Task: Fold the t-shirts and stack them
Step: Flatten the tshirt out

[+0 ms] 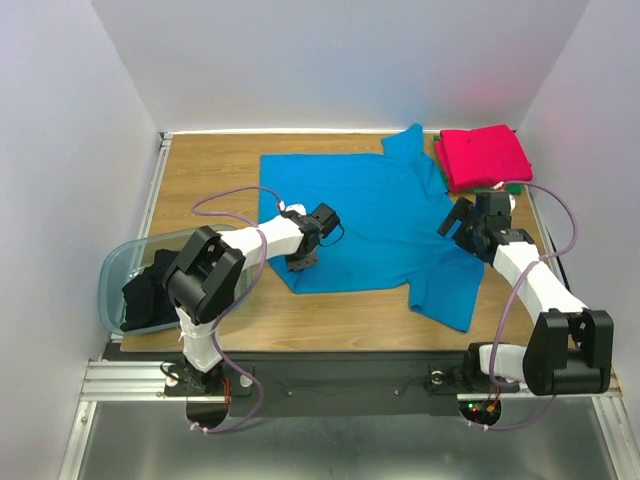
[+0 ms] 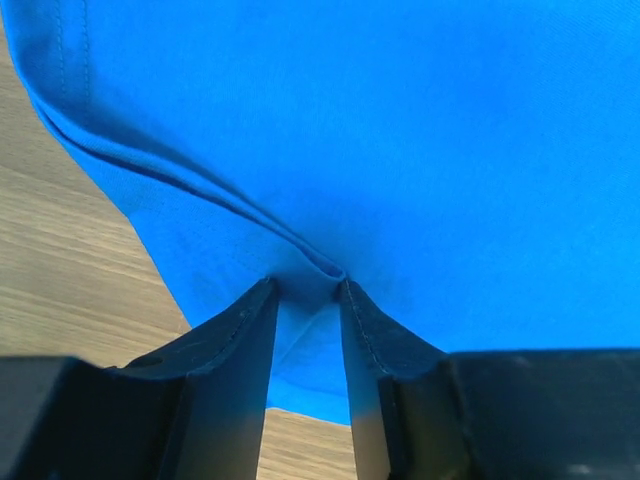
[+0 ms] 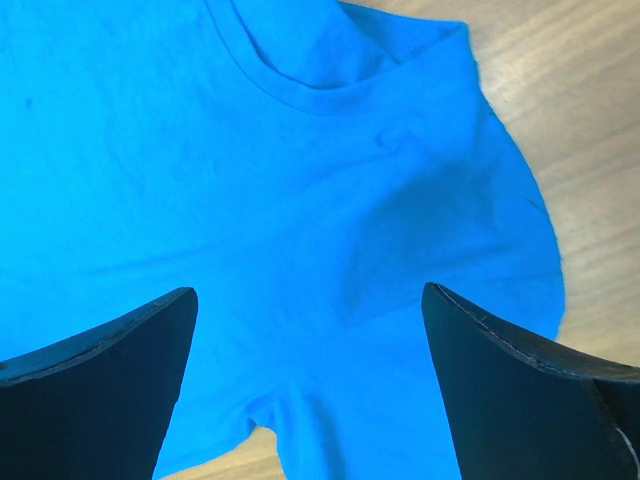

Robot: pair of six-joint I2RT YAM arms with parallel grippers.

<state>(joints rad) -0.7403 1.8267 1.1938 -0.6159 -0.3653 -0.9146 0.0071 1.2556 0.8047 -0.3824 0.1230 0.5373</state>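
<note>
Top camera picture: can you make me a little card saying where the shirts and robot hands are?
Blue t-shirt: spread out on the table
Red-pink t-shirt: folded, far right corner, green cloth peeking out at its edge
Black t-shirt: in the plastic bin, left
Left hand: fingers either side of a fold at the blue shirt's edge; grip unclear
Right hand: wide open above the blue shirt's right side
</note>
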